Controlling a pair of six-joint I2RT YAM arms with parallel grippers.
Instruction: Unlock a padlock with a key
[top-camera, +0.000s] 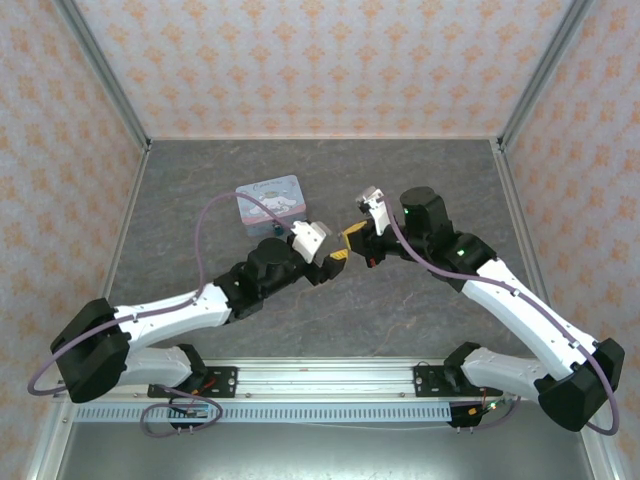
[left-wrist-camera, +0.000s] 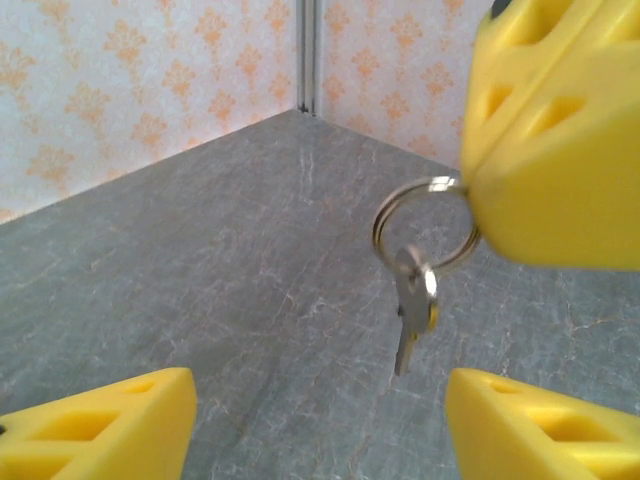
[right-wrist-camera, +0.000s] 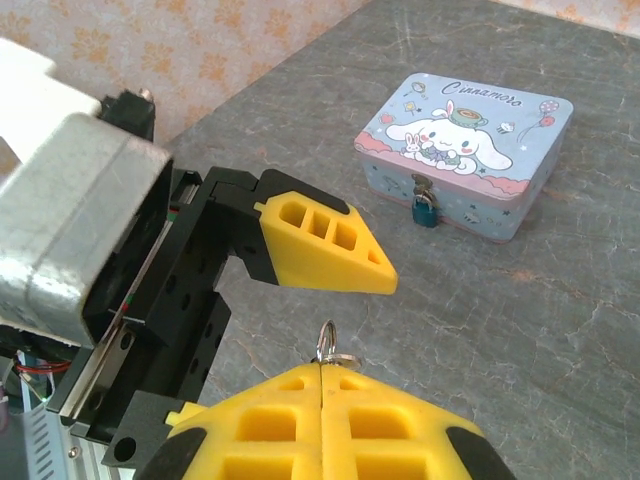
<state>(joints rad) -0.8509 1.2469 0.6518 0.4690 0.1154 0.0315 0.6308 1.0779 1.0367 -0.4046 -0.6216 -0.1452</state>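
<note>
My right gripper (right-wrist-camera: 322, 375) is shut on a silver key ring (right-wrist-camera: 327, 345) that pokes out past its fingertips. In the left wrist view that ring (left-wrist-camera: 425, 225) hangs from the right gripper's yellow fingers (left-wrist-camera: 550, 130), and the small key (left-wrist-camera: 412, 315) dangles below it, blade down. My left gripper (left-wrist-camera: 320, 415) is open, with its fingers (left-wrist-camera: 100, 430) wide apart below and on either side of the key, not touching it. The two grippers meet at mid-table, left (top-camera: 338, 258) and right (top-camera: 352, 238). The teal padlock (right-wrist-camera: 425, 210) hangs shut on the tin's front clasp.
The pale-blue cartoon tin (right-wrist-camera: 465, 150) sits on the grey table behind and left of the grippers, also seen from above (top-camera: 270, 203). One left-gripper finger (right-wrist-camera: 320, 245) sits just ahead of my right fingertips. Patterned walls (top-camera: 300, 60) enclose the table.
</note>
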